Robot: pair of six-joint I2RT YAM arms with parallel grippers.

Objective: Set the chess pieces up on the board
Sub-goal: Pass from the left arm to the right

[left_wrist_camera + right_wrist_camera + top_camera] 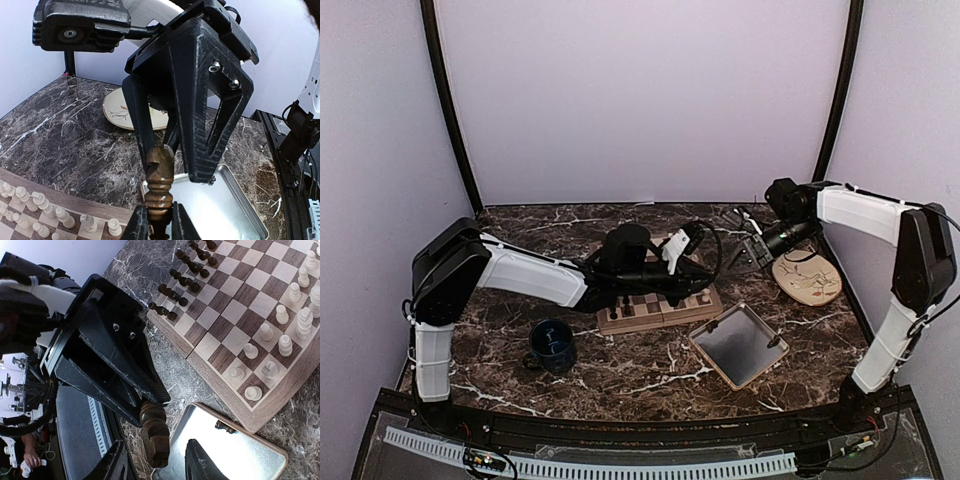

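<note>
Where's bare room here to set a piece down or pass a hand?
Free: marble between mug and tray, near side of the board; the board's middle rows. Crowded: behind the tray toward the plate, where left gripper and right gripper meet around a dark piece.

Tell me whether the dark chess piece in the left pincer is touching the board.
No, the dark chess piece hangs in the left pincer, clear of the board and out past its edge, near the metal tray.

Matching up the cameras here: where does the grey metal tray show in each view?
Top external: tray right of the board, lower centre-right.
Left wrist: tray at bottom right.
Right wrist: tray along the bottom, below the board's corner.
Shared landmark: the board.
</note>
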